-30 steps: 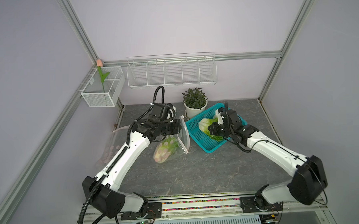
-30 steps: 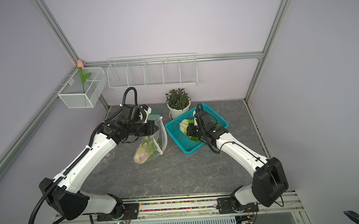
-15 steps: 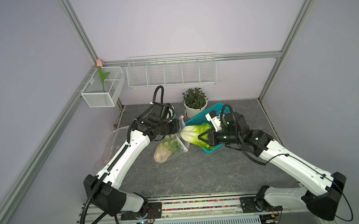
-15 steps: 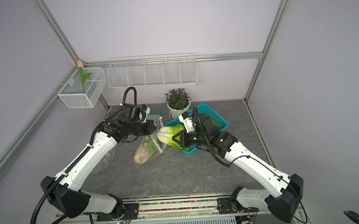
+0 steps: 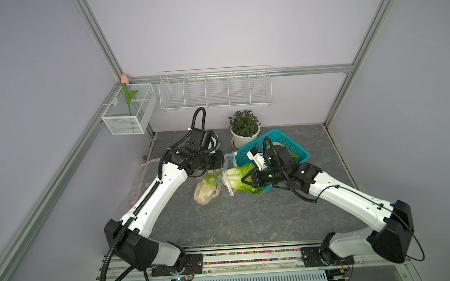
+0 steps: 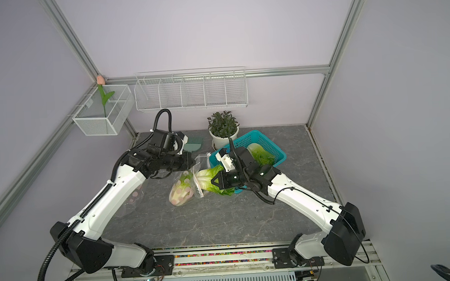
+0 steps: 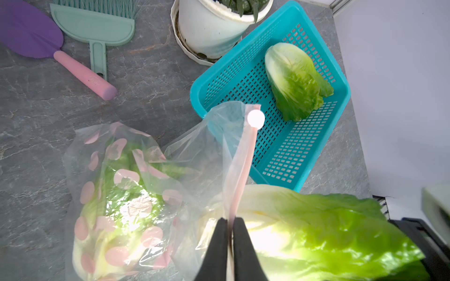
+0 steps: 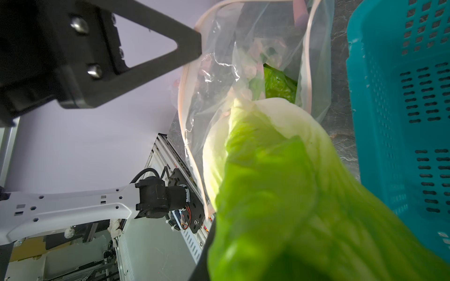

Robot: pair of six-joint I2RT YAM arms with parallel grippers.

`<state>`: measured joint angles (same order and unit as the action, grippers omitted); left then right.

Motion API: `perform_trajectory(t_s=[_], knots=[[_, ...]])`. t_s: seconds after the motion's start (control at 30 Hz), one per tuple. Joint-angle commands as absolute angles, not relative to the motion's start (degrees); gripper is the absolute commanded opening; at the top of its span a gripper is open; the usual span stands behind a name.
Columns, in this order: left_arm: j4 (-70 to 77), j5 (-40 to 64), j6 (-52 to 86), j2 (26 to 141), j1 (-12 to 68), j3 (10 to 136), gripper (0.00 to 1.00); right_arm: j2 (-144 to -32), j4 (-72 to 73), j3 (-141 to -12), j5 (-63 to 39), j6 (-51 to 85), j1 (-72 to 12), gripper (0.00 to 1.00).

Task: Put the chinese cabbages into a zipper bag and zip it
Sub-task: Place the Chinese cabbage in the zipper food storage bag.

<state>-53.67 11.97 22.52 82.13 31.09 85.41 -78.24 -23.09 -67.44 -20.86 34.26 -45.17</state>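
The cabbage (image 5: 236, 174) lay level above the bench (image 5: 248, 215), white base pointing into the bag (image 7: 126, 170) mouth, leaves clamped in the right end effector (image 5: 244, 180), arm reaching leftward. The left end effector (image 7: 230, 225) pinched the bag's rim.

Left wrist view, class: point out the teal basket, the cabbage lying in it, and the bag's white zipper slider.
Teal basket (image 7: 280, 150), left wrist view, bare perforated floor.
Chinese cabbage (image 7: 294, 80), left wrist view, middle of its leaves.
Zipper slider (image 7: 255, 118), left wrist view, its round white face.
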Motion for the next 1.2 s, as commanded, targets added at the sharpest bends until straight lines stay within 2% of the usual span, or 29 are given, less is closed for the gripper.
perform_trajectory(t_s=[0.0, 0.1, 0.2, 0.3, 0.4, 0.53, 0.63, 0.73, 0.87, 0.93, 0.97, 1.07, 1.17], knots=[[-57.7, 12.9, 20.2, 83.3, 30.9, 86.7, 0.16, -78.5, -20.2, -66.9, -21.8, 33.5, -45.5, 0.07], [-57.7, 12.9, 19.9, 83.3, 30.9, 87.1, 0.26, -78.5, -19.3, -66.2, -22.0, 34.0, -45.6, 0.07], [-58.1, 12.9, 19.0, 84.6, 31.0, 87.9, 0.26, -78.4, -19.1, -66.1, -22.0, 34.0, -45.6, 0.07], [-58.4, 13.1, 18.2, 86.0, 31.6, 88.8, 0.18, -78.4, -19.4, -66.2, -22.0, 34.0, -45.6, 0.07], [-58.1, 13.7, 18.1, 86.4, 32.2, 90.1, 0.0, -78.3, -20.4, -66.2, -21.1, 33.8, -45.5, 0.07], [-59.4, 13.1, 18.8, 85.4, 35.4, 94.1, 0.0, -78.8, -23.0, -69.9, -17.8, 33.0, -45.5, 0.07], [-61.1, 12.6, 19.2, 85.5, 38.5, 96.5, 0.0, -78.6, -19.3, -73.7, -20.4, 34.2, -46.3, 0.07], [-60.0, 13.5, 20.5, 84.4, 39.4, 95.5, 0.0, -80.1, -10.2, -73.6, -26.4, 38.4, -46.3, 0.07], [-58.3, 13.9, 21.7, 82.7, 39.4, 93.5, 0.0, -85.7, -9.8, -73.6, -30.8, 41.3, -42.5, 0.07], [-57.3, 14.8, 22.6, 81.8, 39.4, 92.5, 0.0, -84.6, -0.5, -71.1, -33.6, 48.7, -40.7, 0.07], [-56.4, 15.5, 23.2, 81.2, 39.4, 91.9, 0.0, -85.0, 3.2, -70.7, -34.0, 52.0, -40.6, 0.07], [-52.1, 19.1, 25.9, 79.8, 39.4, 90.0, 0.0, -89.1, 1.1, -73.4, -32.9, 56.4, -41.1, 0.07], [-49.6, 20.7, 27.7, 79.0, 39.4, 88.3, 0.0, -89.3, 11.0, -69.8, -30.3, 68.1, -40.0, 0.08]])
